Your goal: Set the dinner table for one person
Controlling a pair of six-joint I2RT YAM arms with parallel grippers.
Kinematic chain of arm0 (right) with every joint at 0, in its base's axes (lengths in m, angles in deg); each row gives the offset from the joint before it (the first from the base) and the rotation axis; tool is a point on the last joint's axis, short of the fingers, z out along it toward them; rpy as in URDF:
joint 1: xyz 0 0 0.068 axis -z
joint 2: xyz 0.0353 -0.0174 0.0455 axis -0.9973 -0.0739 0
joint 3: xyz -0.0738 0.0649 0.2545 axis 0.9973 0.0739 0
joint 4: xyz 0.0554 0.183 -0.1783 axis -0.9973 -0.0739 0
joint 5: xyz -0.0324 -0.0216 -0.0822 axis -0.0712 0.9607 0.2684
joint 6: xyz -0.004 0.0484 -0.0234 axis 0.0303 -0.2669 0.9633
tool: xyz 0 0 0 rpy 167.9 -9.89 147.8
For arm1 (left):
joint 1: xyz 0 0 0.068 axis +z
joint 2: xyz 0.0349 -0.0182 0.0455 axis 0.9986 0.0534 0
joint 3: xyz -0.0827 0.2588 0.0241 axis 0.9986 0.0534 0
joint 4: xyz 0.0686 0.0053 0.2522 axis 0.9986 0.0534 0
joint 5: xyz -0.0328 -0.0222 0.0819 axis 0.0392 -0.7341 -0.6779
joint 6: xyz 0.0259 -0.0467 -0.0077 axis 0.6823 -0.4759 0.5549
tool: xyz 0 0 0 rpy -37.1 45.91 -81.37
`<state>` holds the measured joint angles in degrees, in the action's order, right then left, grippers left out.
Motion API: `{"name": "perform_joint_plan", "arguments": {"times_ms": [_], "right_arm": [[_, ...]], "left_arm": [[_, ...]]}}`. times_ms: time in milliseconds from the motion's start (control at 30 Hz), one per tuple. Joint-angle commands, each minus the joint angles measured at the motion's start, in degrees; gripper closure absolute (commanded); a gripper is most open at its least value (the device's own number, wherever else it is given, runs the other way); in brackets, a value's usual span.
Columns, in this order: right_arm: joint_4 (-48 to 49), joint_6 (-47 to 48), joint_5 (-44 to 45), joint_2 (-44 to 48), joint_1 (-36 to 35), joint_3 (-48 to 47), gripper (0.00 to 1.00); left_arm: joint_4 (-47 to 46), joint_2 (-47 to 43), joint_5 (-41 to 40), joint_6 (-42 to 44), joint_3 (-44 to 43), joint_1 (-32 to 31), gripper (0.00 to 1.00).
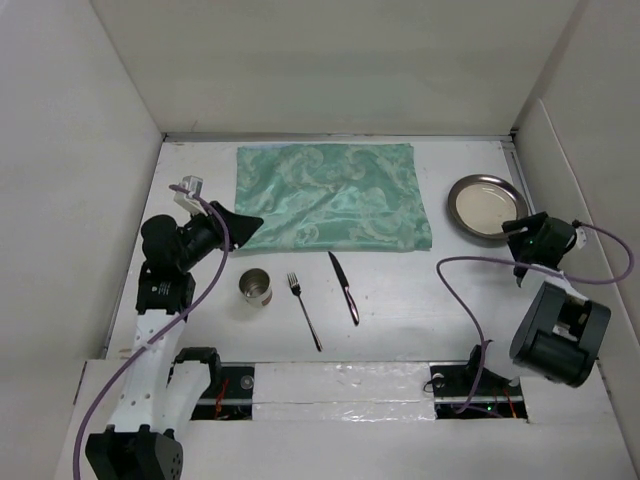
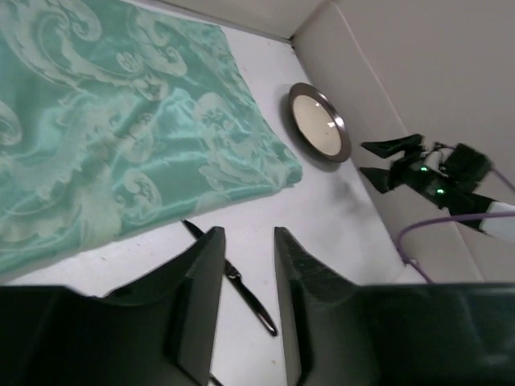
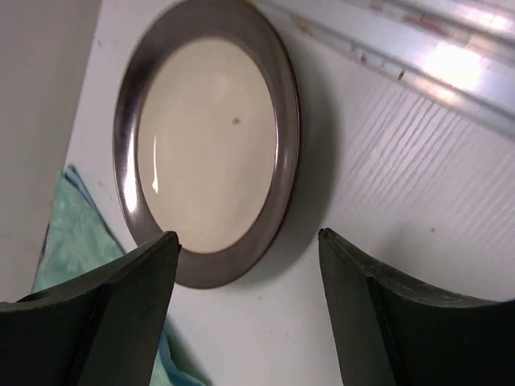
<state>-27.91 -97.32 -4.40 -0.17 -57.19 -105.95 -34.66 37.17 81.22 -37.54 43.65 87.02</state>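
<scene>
The white dinner table (image 1: 420, 300) carries a shiny green cloth mat (image 1: 330, 197) at the back middle. A brown-rimmed plate (image 1: 487, 207) lies flat to the right of the mat. A metal cup (image 1: 256, 287), a fork (image 1: 304, 311) and a knife (image 1: 344, 288) lie in front of the mat. My left gripper (image 1: 255, 222) is open and empty above the mat's near left corner. In its wrist view (image 2: 247, 233) the knife (image 2: 245, 293) shows between the fingers. My right gripper (image 1: 512, 245) is open and empty, just in front of the plate (image 3: 205, 137), its jaws wide (image 3: 248, 235).
White walls enclose the table on the left, back and right. The plate sits close to the right wall. A purple cable (image 1: 455, 290) loops over the table near the right arm. The arm bases stand on the near rail (image 1: 340, 385).
</scene>
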Motion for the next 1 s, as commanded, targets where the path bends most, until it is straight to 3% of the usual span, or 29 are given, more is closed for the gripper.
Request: {"name": "perform_joint_plan", "arguments": {"times_ms": [0,167,400,567,633,700,800,933,967], "right_arm": [[7.21,-2.14,-11.68,-8.12,1.66,-2.86,0.24],[15.46,-6.44,-19.13,-22.42,1.66,-6.28,0.23],[11.87,-10.13,-16.69,-24.99,1.04,-11.03,0.32],[7.41,-11.98,-15.90,-27.10,0.51,-15.59,0.50],[4.94,-11.89,-15.63,-27.80,0.51,-17.18,0.67],[1.25,-12.07,-14.32,-27.89,0.51,-19.20,0.71],[-2.98,-11.20,-13.95,-27.98,1.04,-21.05,1.00],[5.16,-11.36,-17.11,-24.92,1.04,-15.72,1.00],[12.67,-12.58,-19.13,-21.77,1.04,-14.04,1.00]], "left_arm": [[-1.05,0.92,4.51,2.17,-0.54,-0.16,0.69],[-1.23,1.62,4.95,1.90,-0.28,-0.16,0.56],[0.44,2.06,3.72,2.78,-1.07,-0.16,0.57],[1.41,1.88,2.66,3.49,-1.77,-0.16,0.58],[2.11,1.88,2.05,4.01,-2.30,-0.16,0.59],[2.46,1.62,1.87,4.01,-2.30,-0.16,0.60],[2.73,1.18,2.13,4.19,-2.65,-0.16,0.60],[2.56,0.92,1.87,4.10,-2.48,-0.16,0.61],[2.47,1.18,1.78,4.10,-2.48,-0.16,0.61]]}}
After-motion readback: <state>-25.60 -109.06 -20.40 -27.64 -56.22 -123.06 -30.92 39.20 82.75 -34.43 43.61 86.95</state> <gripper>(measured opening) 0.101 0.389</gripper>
